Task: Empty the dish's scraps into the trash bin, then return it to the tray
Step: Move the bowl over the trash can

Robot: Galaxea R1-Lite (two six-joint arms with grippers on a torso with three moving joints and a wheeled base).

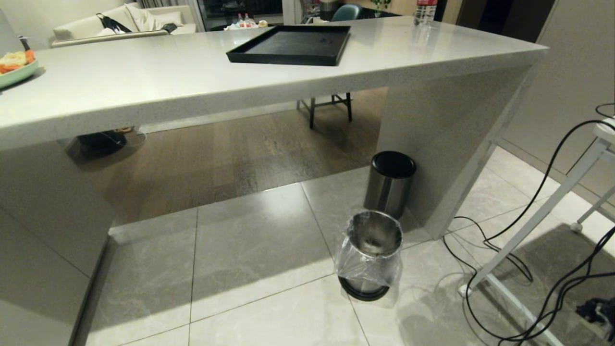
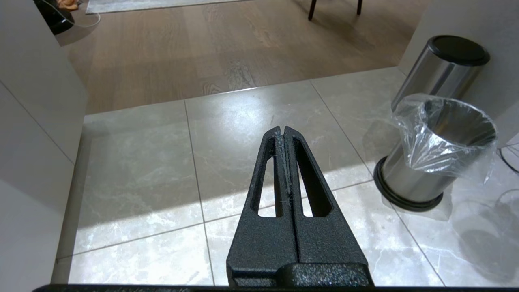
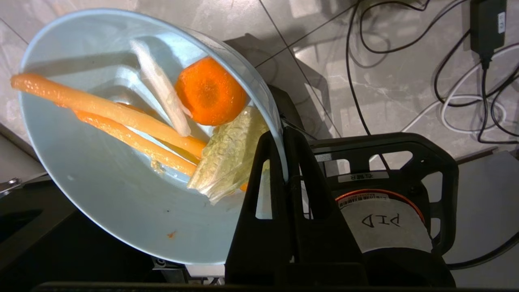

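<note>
The right gripper (image 3: 284,136) is pinched tight on the rim of the dish (image 3: 121,194), one finger inside the bowl and one outside. The dish sits tilted out beyond the fingertips, with the scraps (image 3: 162,121) lying in it: long orange sticks, a round carrot end, a pale strip and a leafy piece resting against the rim next to the fingers. Tiled floor and loose cables (image 3: 466,101) lie past the dish's far edge.

The left gripper (image 2: 284,129) has its fingers pressed together, holding nothing, over bare floor tiles. The trash bin (image 2: 429,154) stands off to its side, mouth open and bag folded over the rim, just beside the black-topped bin (image 2: 442,69).

The tray (image 1: 293,45) lies on the counter (image 1: 168,81), near its far edge.
</note>
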